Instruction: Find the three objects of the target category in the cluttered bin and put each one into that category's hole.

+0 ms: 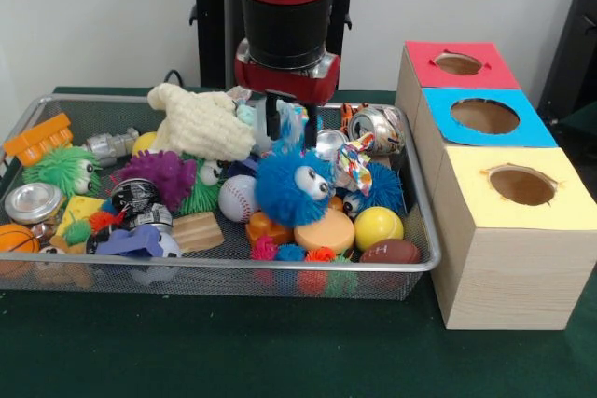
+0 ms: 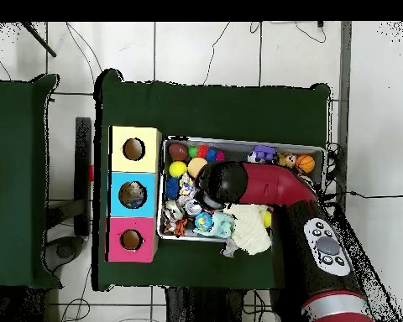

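The wire mesh bin (image 1: 233,266) lies on the green table, full of mixed toys. My gripper (image 1: 291,125) hangs over the bin's middle right, part open, its fingertips around the top strands of a blue fuzzy ball with eyes (image 1: 294,185). Beside the bin stand three wooden boxes with holes in their tops: red (image 1: 457,63), blue (image 1: 485,116) and yellow (image 1: 522,185). In the overhead view the arm (image 2: 264,184) covers the middle of the bin (image 2: 238,140) and hides the gripper. The boxes, yellow (image 2: 133,149), blue (image 2: 132,194) and red (image 2: 131,240), stand in a row along the bin's left side.
In the bin are a cream plush (image 1: 201,123), a baseball (image 1: 238,198), a yellow ball (image 1: 378,226), a brown football (image 1: 390,251), an orange disc (image 1: 324,230), a purple fuzzy toy (image 1: 168,174), a green fuzzy toy (image 1: 61,167) and a crushed can (image 1: 378,128).
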You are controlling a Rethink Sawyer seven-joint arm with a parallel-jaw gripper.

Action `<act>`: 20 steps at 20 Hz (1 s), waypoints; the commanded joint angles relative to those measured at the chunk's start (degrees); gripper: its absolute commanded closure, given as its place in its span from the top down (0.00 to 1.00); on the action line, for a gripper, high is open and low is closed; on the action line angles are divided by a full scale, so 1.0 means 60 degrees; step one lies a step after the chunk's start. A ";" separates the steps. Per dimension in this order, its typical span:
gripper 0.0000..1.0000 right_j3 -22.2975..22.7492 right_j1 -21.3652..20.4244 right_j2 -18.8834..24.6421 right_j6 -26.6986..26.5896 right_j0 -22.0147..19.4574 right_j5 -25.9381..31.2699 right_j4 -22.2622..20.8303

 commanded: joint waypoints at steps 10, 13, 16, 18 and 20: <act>1.00 0.0274 0.0403 -0.0389 0.1039 0.0183 -0.1133 -0.0181; 1.00 0.0176 0.0677 -0.0410 0.0891 0.0053 -0.1500 -0.0312; 1.00 0.0118 0.1006 -0.0399 0.0520 -0.0154 -0.1791 -0.0504; 1.00 0.0125 0.1026 -0.0442 0.0242 -0.0265 -0.1836 -0.0653; 1.00 0.0168 0.0999 -0.0437 -0.0055 -0.0435 -0.1792 -0.0755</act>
